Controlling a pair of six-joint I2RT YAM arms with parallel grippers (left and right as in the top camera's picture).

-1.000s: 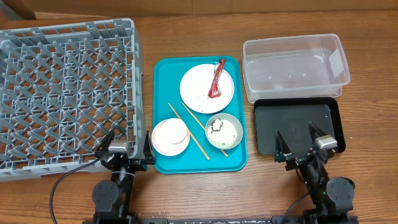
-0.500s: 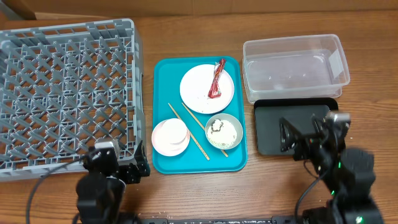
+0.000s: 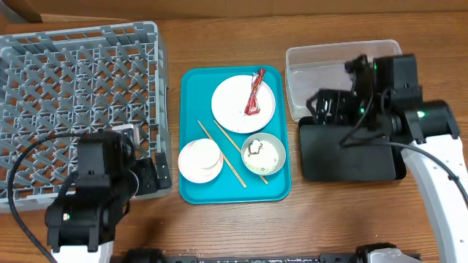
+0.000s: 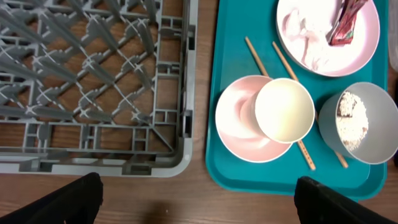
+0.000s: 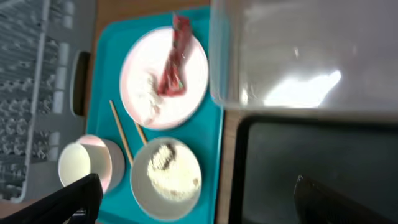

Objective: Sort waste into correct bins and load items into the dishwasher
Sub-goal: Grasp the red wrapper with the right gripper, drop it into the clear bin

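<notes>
A white plate [image 3: 230,98] on the teal tray holds a red wrapper [image 3: 255,93] and a white tissue [image 4: 305,43]. A grey-green bowl [image 3: 265,155] holds rice [image 5: 166,174] with a dark bit. A white cup [image 4: 285,111] sits in the pink bowl [image 3: 191,166]. Two chopsticks [image 3: 227,150] lie between them. The grey dish rack [image 3: 73,95] is at the left. My left gripper [image 4: 199,205] is open and empty at the rack's front right corner. My right gripper [image 5: 199,199] is open and empty above the edge between the clear tub [image 3: 344,77] and the black tray [image 3: 351,157].
The teal serving tray [image 3: 194,95] lies between the rack and the bins. The clear tub stands behind the black tray at the right. Bare wooden table runs along the front edge [image 3: 241,226].
Both arms have lifted from the front edge. The left one moved over the rack's front corner. The right one moved back over the black tray toward the tub. No object moved.
</notes>
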